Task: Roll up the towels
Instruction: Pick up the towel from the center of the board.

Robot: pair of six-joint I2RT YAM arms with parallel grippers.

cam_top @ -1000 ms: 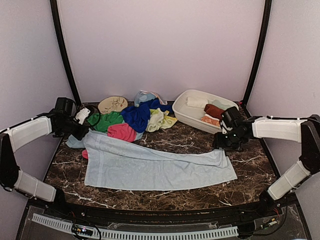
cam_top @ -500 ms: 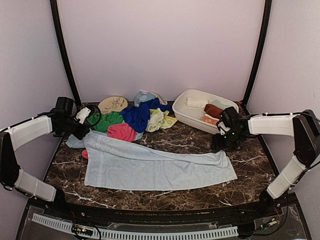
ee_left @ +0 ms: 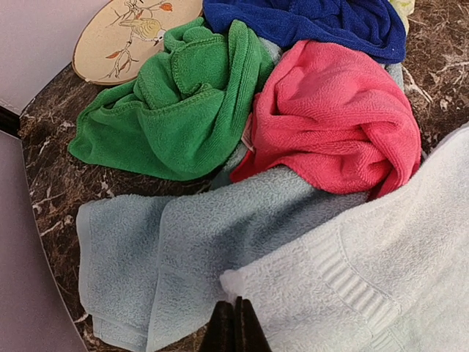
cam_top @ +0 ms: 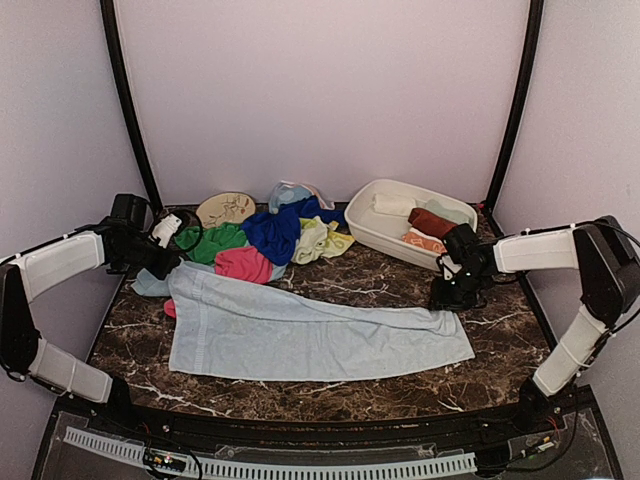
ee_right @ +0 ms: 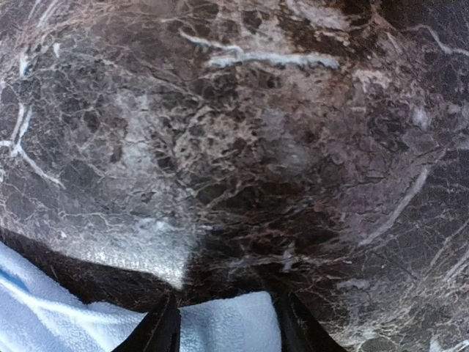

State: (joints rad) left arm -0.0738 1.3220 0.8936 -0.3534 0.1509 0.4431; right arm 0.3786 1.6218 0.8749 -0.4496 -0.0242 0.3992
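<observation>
A long pale blue towel lies flat across the middle of the table. My left gripper is shut on its far left corner, which rides over another pale blue cloth. My right gripper stands over the towel's far right corner. Its fingers are open and straddle the corner's tip, with more of the towel at the lower left. Behind lies a heap of green, pink-red, royal blue and lime-yellow towels.
A white oval basin at the back right holds a rolled white towel and a rust-brown one. A round tan patterned disc leans at the back left. Dark marble shows ahead of the right fingers.
The right gripper has dropped slightly toward the towel's right corner and its wrist has turned. The left arm and the towels have not moved.
</observation>
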